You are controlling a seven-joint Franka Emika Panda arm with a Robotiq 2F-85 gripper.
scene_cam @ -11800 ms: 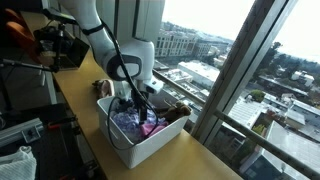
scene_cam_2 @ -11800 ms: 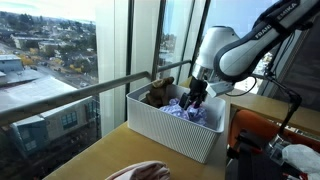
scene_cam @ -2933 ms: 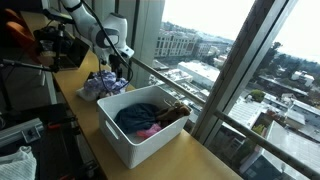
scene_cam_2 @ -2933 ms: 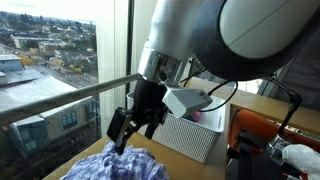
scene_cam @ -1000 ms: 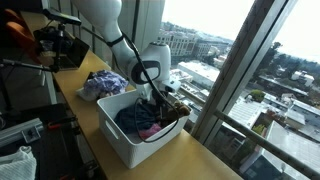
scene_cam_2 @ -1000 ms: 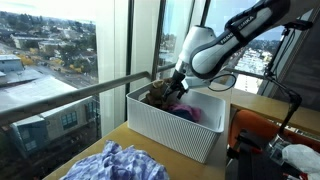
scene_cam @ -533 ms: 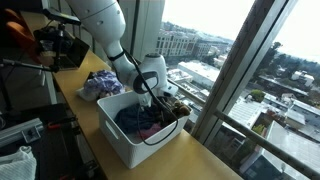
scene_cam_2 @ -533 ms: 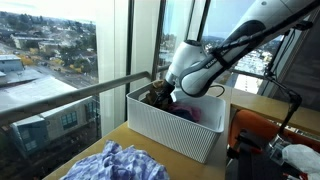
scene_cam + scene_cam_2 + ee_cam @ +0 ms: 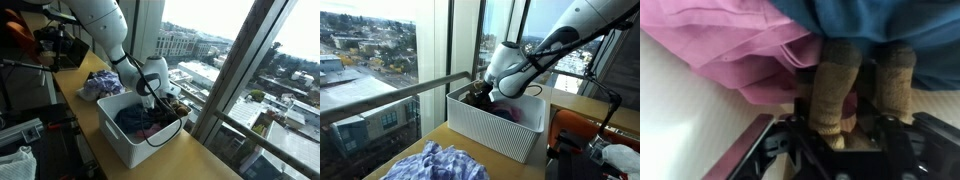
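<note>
A white bin (image 9: 118, 142) (image 9: 488, 130) on the wooden table holds a blue cloth (image 9: 135, 117) (image 9: 890, 20), a pink cloth (image 9: 150, 130) (image 9: 730, 50) and a brown woolly plush piece (image 9: 177, 109) (image 9: 475, 97). My gripper (image 9: 160, 102) (image 9: 483, 95) reaches down into the bin's window-side end. In the wrist view one of two brown woolly legs (image 9: 835, 80) stands between the dark fingers of the gripper (image 9: 832, 128), which are closing in on it from both sides. The second leg (image 9: 895, 80) lies just outside the jaws.
A crumpled purple patterned cloth (image 9: 100, 85) (image 9: 440, 162) lies on the table beside the bin. Window glass and a rail (image 9: 400, 92) run right behind the bin. Camera gear (image 9: 60, 45) stands at the table's far end, and an orange object (image 9: 585, 135) sits near the bin.
The arm has sunk lower into the bin's window end over the last second, and the jaws have begun to close around the brown woolly leg.
</note>
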